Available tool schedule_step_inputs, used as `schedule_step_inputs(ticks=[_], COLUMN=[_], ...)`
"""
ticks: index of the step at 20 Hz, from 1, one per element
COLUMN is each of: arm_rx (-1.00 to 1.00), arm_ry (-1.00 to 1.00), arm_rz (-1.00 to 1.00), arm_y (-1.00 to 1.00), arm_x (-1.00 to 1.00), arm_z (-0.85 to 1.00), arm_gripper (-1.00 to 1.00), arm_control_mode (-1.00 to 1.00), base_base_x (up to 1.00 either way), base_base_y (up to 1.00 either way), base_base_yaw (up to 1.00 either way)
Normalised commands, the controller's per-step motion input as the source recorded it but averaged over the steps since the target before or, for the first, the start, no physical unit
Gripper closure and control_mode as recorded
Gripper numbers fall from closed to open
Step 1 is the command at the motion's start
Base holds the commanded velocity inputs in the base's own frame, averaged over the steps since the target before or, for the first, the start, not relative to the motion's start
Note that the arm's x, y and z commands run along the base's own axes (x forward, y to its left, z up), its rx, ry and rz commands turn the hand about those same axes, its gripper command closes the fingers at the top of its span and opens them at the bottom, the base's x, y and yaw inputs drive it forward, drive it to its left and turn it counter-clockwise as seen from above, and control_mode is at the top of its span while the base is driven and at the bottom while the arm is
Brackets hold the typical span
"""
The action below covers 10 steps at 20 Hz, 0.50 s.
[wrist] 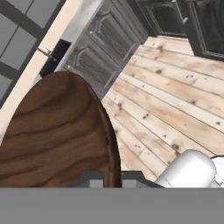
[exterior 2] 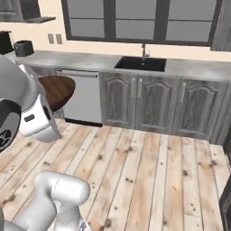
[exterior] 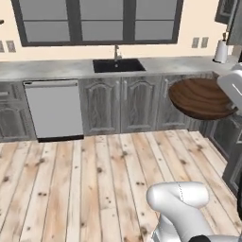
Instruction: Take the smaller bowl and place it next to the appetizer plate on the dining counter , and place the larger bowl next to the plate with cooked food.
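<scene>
I am carrying the shallow dark brown wooden bowl [exterior: 202,98] with its swirling grain up in the air, and my claw is closed on its rim at the bottom edge of the hand view, though the fingertips themselves are hidden there. In the left base view the bowl hangs at the right edge of the frame, about level with the grey wood-grain cabinet doors [exterior: 118,106], tilted so its inside faces the camera. In the right base view it shows at the left, partly hidden behind my white forearm. In the hand view it takes up the lower left of the frame, its rim running down to the bottom centre.

Beyond the bowl, in the upper middle of the left base view, a black sink [exterior: 118,65] with a thin faucet sits in the grey stone countertop [exterior: 47,70] under a dark-framed window [exterior: 99,21]. A pale grey dishwasher front [exterior: 53,109] stands at the left of that frame. A white paper towel roll [exterior: 220,51] stands on the countertop at the upper right. Light wooden floor planks [exterior: 94,189] with dark knots fill the lower half.
</scene>
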Motion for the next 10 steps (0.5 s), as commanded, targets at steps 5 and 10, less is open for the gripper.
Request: schedule_step_inputs(ticks=[5, 10], arm_rx=[0.00, 0.00], arm_ry=[0.00, 0.00], arm_rz=[0.00, 0.00], arm_y=[0.00, 0.00], arm_x=[0.00, 0.00], arm_z=[0.00, 0.00], arm_gripper=[1.00, 1.00], arm_control_mode=[1.00, 1.00], base_base_x=[-1.00, -1.00], base_base_y=[0.23, 0.29], base_base_yaw=[0.33, 0.21])
